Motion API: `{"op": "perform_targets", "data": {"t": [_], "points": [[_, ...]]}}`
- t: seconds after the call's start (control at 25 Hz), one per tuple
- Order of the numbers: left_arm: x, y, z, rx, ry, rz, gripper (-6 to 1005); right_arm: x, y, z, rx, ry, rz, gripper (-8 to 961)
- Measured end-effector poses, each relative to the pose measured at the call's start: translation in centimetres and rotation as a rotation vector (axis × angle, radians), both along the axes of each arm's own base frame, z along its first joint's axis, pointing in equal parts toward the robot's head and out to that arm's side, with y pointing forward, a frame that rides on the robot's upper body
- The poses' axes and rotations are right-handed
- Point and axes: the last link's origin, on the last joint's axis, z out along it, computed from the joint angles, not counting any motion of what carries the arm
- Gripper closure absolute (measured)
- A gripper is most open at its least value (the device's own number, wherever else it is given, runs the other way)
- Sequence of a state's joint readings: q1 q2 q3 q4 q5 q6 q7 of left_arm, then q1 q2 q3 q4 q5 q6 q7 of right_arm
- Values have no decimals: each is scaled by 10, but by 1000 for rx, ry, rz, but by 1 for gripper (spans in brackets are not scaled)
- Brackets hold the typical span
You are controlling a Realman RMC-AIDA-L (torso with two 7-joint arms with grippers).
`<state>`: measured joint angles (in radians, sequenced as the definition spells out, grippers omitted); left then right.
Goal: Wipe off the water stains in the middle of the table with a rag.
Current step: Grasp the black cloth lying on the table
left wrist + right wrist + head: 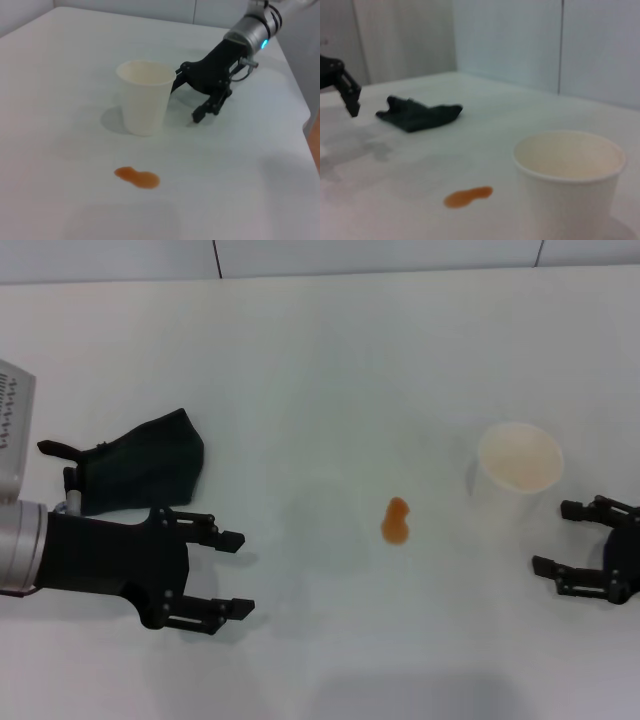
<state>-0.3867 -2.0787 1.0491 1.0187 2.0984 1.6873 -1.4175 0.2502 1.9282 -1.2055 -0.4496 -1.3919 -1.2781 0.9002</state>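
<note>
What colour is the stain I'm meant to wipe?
Orange-brown, the water stains form a small peanut-shaped blot on the white table; clearest in the head view.

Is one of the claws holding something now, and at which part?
Nothing is held. The left claw is open beside the rag, and the right claw is open beside the cup.

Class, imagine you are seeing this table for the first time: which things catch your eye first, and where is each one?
The small orange-brown water stains stand out mid-table on the white table. A dark rag lies crumpled at the robot's left, just beyond the open left gripper. A whitish cup stands upright on the right of the stain, next to the open right gripper.
</note>
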Motion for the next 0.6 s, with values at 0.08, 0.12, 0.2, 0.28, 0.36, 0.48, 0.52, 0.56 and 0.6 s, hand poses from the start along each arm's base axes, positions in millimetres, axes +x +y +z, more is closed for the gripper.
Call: {"op": "perform_targets", "data": {"t": [0.08,0.12,0.2,0.28,0.36,0.48,0.52,0.56,0.6], "points": [[0,0,1,2,1,2,252,-3,3,9,-59,-38,-6,96],[0,0,1,3,1,4,252,-6,4,13,-99,-65,-9,97],[0,0,1,3,1,14,252,-15,8,25,-165,-126,3,98],[0,0,2,3,1,23,252,-22,11,36,-198,-166,17,98],[-1,0,2,3,2,27,252,-28,13,48,-212,-185,28,99],[0,0,2,4,2,34,252,-42,19,68,-238,-203,49,101],[0,1,3,5,4,37,252,-48,22,76,-250,-210,60,101],[0,1,3,6,6,40,252,-53,24,82,-256,-214,68,102],[0,1,4,6,8,44,252,-59,26,88,-267,-224,79,102]]}}
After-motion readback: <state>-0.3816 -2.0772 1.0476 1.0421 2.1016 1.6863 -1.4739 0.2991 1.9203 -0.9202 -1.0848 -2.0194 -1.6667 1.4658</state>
